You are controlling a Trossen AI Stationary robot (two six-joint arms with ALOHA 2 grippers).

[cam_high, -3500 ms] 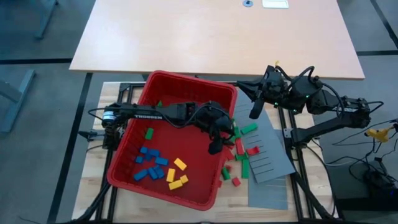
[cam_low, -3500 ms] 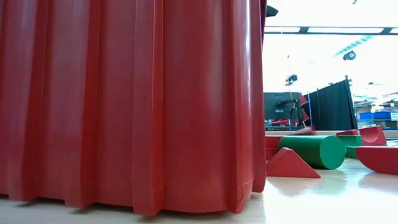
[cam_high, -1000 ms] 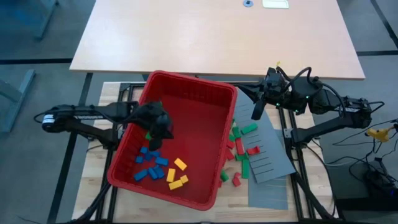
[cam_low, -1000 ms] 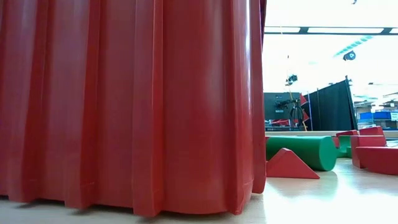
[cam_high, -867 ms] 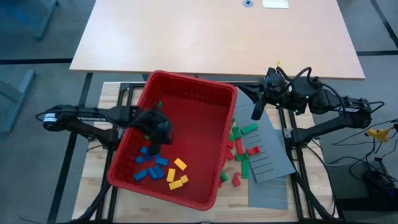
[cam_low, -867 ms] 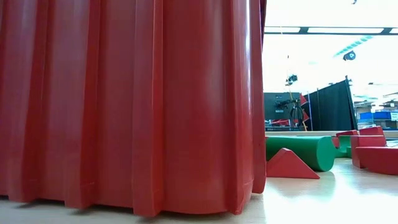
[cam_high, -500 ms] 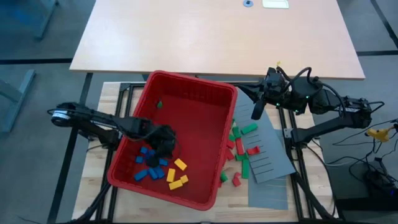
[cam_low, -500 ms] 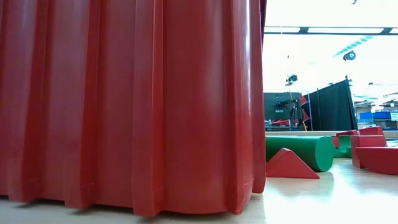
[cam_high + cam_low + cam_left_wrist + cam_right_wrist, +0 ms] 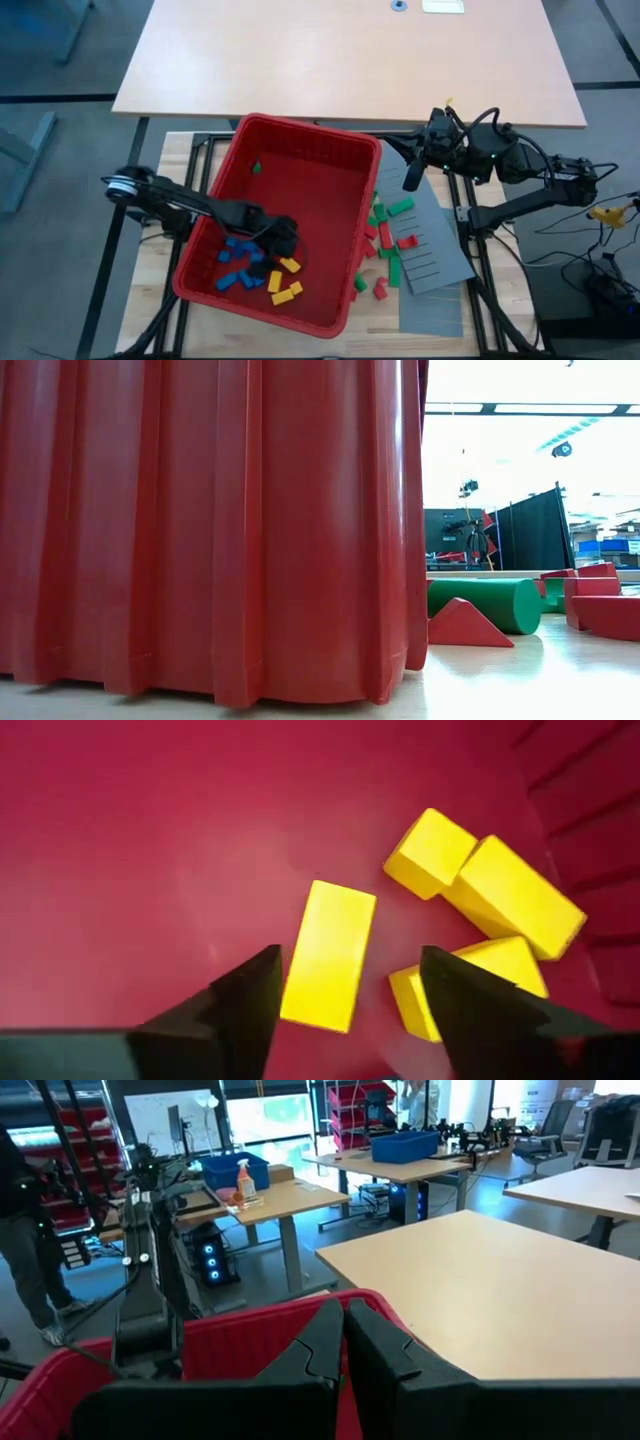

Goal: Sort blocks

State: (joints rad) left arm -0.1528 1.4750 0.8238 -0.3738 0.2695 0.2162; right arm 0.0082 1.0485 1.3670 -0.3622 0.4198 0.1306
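The left gripper (image 9: 345,990) is down inside the red bin (image 9: 310,150), fingers spread, straddling one flat yellow block (image 9: 328,956) that lies on the bin floor between them without touching either finger. The block is a plain rectangular brick, bright yellow with clean edges. Just beyond it, the left wrist view shows three further yellow blocks (image 9: 512,896) clustered together and touching one another. From above, the left gripper (image 9: 281,238) sits at the near end of the bin, between a group of blue blocks (image 9: 238,262) and the yellow ones (image 9: 286,281); a single green block (image 9: 256,168) lies alone near the bin's far wall. Outside the bin, red and green blocks (image 9: 384,236) are scattered on the table and on the grey slotted panel (image 9: 428,240). The right gripper (image 9: 412,174) hangs above the bin's far right corner, its fingers pressed together on nothing. In the low view, the bin wall (image 9: 210,530) blocks most of the scene.
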